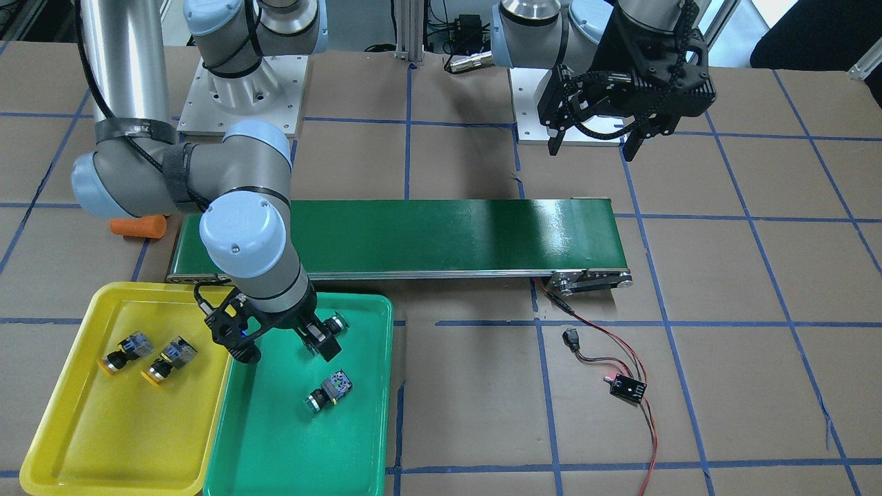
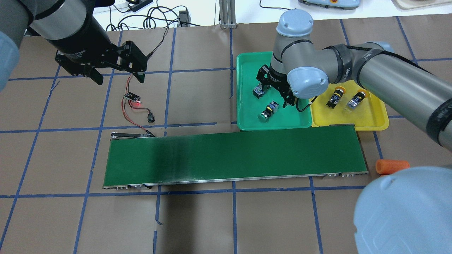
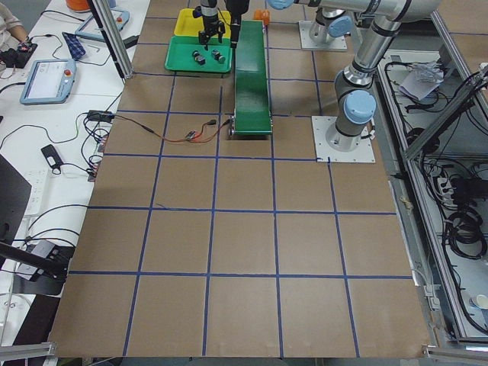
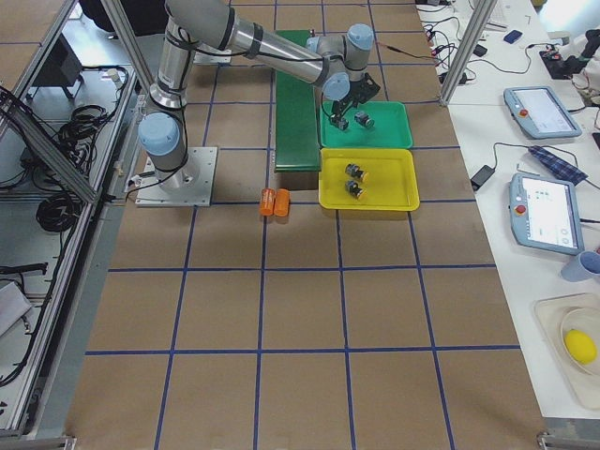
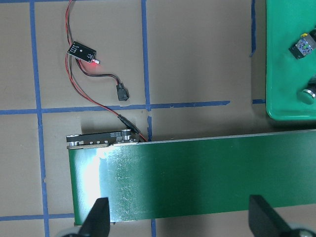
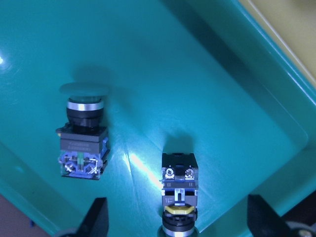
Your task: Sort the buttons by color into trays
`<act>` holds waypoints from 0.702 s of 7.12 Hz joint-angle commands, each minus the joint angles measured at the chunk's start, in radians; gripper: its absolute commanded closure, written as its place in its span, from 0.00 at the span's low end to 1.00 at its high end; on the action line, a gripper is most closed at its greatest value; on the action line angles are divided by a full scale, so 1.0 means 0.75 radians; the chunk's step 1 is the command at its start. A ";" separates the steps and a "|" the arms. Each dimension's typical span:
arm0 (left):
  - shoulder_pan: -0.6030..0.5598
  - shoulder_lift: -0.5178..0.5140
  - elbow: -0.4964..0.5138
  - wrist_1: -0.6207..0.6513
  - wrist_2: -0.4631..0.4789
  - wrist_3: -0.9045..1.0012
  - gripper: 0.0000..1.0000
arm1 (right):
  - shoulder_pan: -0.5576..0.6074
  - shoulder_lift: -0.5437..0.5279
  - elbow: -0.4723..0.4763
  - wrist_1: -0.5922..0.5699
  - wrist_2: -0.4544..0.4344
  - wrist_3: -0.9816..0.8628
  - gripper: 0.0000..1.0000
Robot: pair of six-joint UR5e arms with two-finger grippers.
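Right claw (image 1: 284, 348) hangs spread wide over two buttons (image 1: 329, 391) in the green tray (image 1: 275, 441). Left claw (image 1: 592, 148) gapes empty, well away.

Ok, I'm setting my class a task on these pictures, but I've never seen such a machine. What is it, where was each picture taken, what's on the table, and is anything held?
This is a two-armed robot at a table; each arm ends in a two-finger gripper. Two pictures look down on the table, one from behind the robot, one facing it; two look along it from either end; two come from cameras on the wrists. On the table lie a green conveyor belt, a yellow tray holding two yellow buttons, a green tray holding two green buttons, two orange cylinders and a small wired circuit board. The right gripper hangs open over the green tray; the left gripper hangs open near the circuit board. Neither holds anything.
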 commanded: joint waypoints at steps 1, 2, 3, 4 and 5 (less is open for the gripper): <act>0.000 0.000 0.002 0.000 0.001 0.000 0.00 | -0.001 -0.184 -0.001 0.213 0.005 -0.301 0.00; 0.000 0.000 0.000 0.000 0.001 0.000 0.00 | -0.003 -0.293 -0.003 0.301 0.005 -0.365 0.00; 0.000 -0.002 0.002 0.000 0.001 0.000 0.00 | -0.003 -0.401 0.004 0.347 0.001 -0.499 0.00; 0.000 0.000 0.002 0.000 0.001 0.000 0.00 | -0.011 -0.489 0.004 0.519 -0.014 -0.671 0.00; 0.000 -0.004 0.002 0.000 0.001 0.000 0.00 | -0.052 -0.565 0.004 0.634 -0.014 -0.822 0.00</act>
